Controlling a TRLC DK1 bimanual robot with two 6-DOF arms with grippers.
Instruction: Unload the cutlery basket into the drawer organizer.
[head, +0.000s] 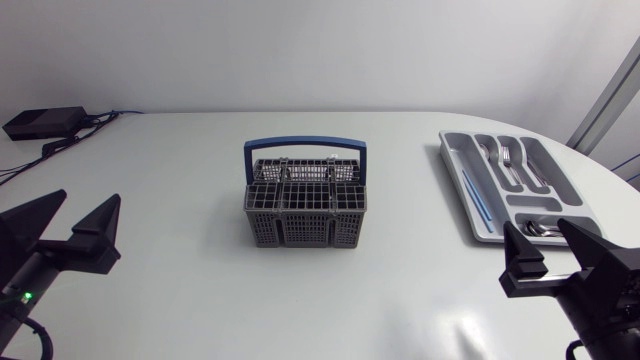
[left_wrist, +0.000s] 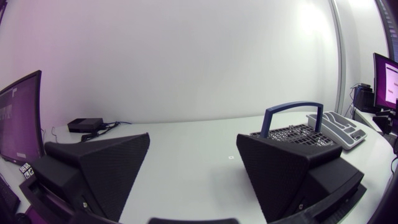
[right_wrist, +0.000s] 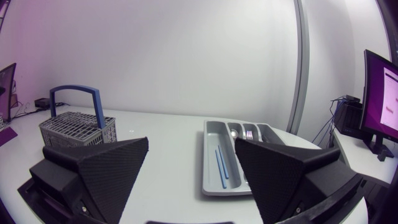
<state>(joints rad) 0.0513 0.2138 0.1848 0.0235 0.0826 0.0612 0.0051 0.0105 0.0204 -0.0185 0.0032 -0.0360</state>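
Observation:
A grey cutlery basket (head: 305, 203) with a blue handle (head: 304, 146) stands mid-table; no cutlery shows in it from above. The grey drawer organizer (head: 457, 182) lies at the right, holding forks, spoons and two blue straw-like sticks. My left gripper (head: 62, 230) moves open above the table's left front, far from the basket (left_wrist: 298, 132). My right gripper (head: 548, 252) stands open at the right front, just before the organizer (right_wrist: 211, 168). Neither holds anything. The basket (right_wrist: 78, 127) appears beyond the right gripper's one finger (right_wrist: 102, 171).
A black box (head: 42, 122) with cables sits at the table's back left corner. Bare white tabletop lies between the basket and both grippers and around the organizer.

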